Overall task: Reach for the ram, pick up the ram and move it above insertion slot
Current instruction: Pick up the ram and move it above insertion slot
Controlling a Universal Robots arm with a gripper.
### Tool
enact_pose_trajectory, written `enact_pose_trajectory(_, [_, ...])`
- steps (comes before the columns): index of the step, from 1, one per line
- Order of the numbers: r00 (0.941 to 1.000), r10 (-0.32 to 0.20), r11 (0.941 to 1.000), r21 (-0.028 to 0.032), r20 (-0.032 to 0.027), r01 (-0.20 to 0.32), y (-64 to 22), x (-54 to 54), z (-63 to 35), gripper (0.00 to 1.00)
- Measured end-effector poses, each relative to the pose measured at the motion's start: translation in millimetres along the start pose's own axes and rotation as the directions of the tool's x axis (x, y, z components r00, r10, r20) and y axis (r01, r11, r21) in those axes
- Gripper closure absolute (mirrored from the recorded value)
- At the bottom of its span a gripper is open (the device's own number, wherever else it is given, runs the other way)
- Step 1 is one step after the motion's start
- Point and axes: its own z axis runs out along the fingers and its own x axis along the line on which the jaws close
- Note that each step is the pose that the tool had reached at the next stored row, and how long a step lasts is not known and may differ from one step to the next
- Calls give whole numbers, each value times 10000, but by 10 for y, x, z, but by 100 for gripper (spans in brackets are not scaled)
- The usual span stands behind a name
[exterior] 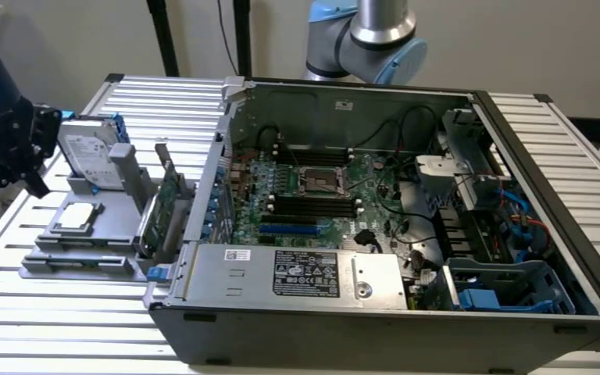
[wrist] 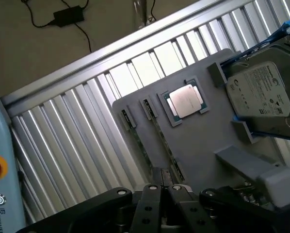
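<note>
Two ram sticks stand edge-on in narrow slots of a grey fixture tray, thin and greenish with black clips at their far ends. My black gripper hangs above the tray's near end, fingertips pressed together and nothing between them. In the exterior view my gripper is at the far left, above and beside the tray. The black memory slots lie on the motherboard inside the open computer case, just in front of the CPU socket.
On the tray sit a CPU chip, a hard drive leaning in its holder, and a tall green expansion card next to the case wall. The arm's base stands behind the case. A ribbed metal table carries everything.
</note>
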Motion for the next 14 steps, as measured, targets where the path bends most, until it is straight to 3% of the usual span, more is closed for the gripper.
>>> enact_pose_trajectory(4, [9974,-718,9974,19,-10,718,-1,0,22,89])
enact_pose_trajectory(7, [9920,-1261,9920,30,-21,1261,-1,0,39,89])
enact_pose_trajectory(11, [9802,-1980,9802,38,-36,1980,-2,0,64,89])
enact_pose_trajectory(14, [9677,-2522,9677,42,-49,2522,-2,0,83,89])
